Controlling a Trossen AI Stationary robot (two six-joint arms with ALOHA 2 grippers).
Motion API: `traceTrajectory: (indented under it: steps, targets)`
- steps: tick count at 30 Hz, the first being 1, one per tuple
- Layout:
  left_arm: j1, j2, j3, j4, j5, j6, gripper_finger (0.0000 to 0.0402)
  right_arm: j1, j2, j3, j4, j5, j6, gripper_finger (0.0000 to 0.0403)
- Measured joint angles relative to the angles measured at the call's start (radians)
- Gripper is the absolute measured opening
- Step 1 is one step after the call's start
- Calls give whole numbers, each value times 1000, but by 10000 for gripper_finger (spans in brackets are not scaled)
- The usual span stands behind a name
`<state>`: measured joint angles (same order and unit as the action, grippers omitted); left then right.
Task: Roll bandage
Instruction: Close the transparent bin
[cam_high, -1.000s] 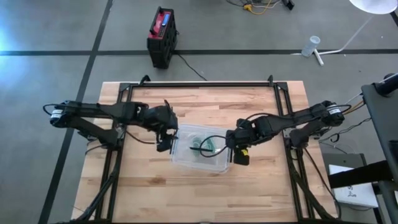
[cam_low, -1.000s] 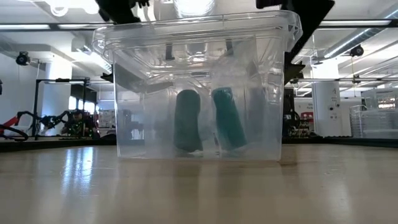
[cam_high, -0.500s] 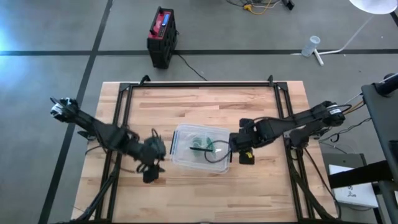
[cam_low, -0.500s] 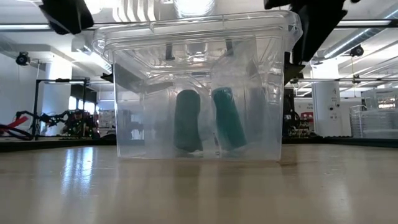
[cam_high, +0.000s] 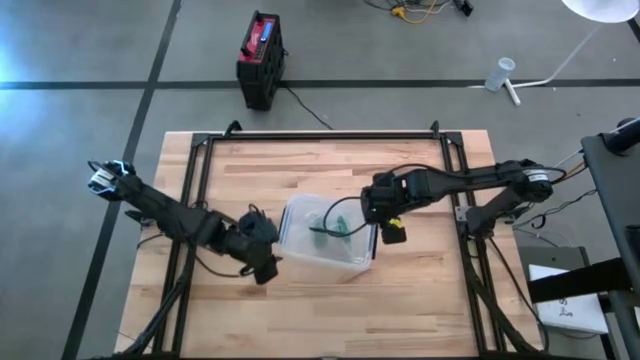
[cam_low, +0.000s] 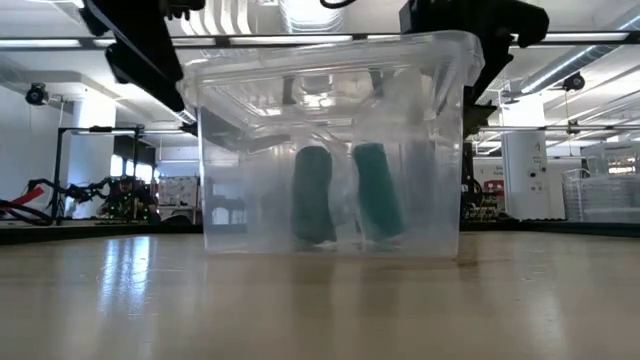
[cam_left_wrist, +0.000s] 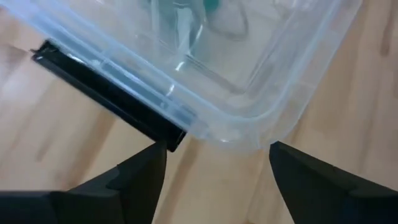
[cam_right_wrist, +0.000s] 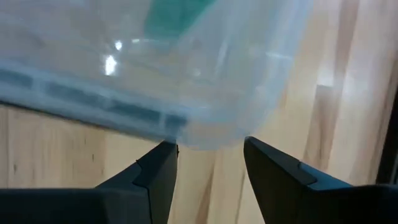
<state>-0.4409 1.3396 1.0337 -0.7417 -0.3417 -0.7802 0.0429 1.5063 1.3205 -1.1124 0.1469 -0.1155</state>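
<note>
One clear plastic bin (cam_low: 330, 150); two green bandage rolls (cam_low: 314, 195) (cam_low: 378, 190) inside; two arms; one wooden table (cam_high: 320, 300).

A robotics lab or workshop is indicated. A wooden tabletop (cam_high: 330, 300) set in a black metal frame (cam_high: 320, 135) is seen standing on a grey concrete floor (cam_high: 80, 120) marked with dark lines. Beyond the table's far edge, a red and black case (cam_high: 261, 58) with a cable is placed on the floor. In the low view, ceiling strip lights (cam_low: 560, 40), equipment racks (cam_low: 600, 200) and another robot arm (cam_low: 90, 192) are visible behind the table.
</note>
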Motion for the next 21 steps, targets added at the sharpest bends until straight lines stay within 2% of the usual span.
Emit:
traceTrajectory:
  steps: [6, 12, 16, 21]
  targets:
    - [89, -41, 0, -18, 5, 120, 270, 13, 0, -1, 9, -64, 50, 179]
    - [142, -53, 0, -58, -42, 214, 258, 48, 0, 0, -6, -74, 70, 179]
    - [152, -52, -8, -54, -54, 244, 250, 27, 0, -10, -32, -31, 46, 179]
    - [151, -50, -23, -63, -52, 250, 242, 9, 12, -22, 0, -28, -2, 179]
